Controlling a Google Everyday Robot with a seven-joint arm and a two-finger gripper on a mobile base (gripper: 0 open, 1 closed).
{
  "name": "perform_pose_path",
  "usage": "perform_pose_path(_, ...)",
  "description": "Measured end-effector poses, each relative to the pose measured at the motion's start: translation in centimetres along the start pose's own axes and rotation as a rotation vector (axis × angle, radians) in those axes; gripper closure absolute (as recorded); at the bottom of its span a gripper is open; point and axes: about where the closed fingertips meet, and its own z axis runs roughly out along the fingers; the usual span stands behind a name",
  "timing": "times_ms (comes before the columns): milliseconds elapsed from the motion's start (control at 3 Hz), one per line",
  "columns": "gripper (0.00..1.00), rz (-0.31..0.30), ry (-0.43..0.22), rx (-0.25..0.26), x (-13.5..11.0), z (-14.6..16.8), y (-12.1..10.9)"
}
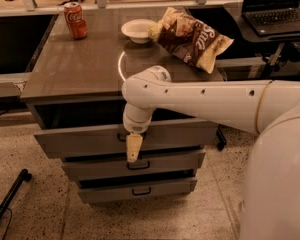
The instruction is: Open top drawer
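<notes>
The top drawer [80, 141] is the widest grey front of the three, under the brown cabinet top [80, 69]. A dark gap shows above its front, which stands a little forward of the two drawers below. My gripper [134, 149] hangs from the white arm [200, 101] and points down against the centre of the top drawer's front, covering most of its black handle [121, 137]. The middle drawer [160, 164] and bottom drawer [115, 191] are shut.
On the cabinet top stand a red soda can [76, 20], a white bowl [138, 30] and a chips bag [190, 39]. A laptop [275, 9] sits on a desk at the right. A black stand leg [10, 199] lies on the floor at the left. My white body [280, 184] fills the right.
</notes>
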Motion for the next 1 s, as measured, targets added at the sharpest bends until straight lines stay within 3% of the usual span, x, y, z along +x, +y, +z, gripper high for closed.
perform_pose_path(667,0.02,0.034,0.074,-0.024,4.0,-3.1,2.9)
perform_pose_path(1000,0.25,0.065,0.099,-0.031,5.5,-3.5,3.7)
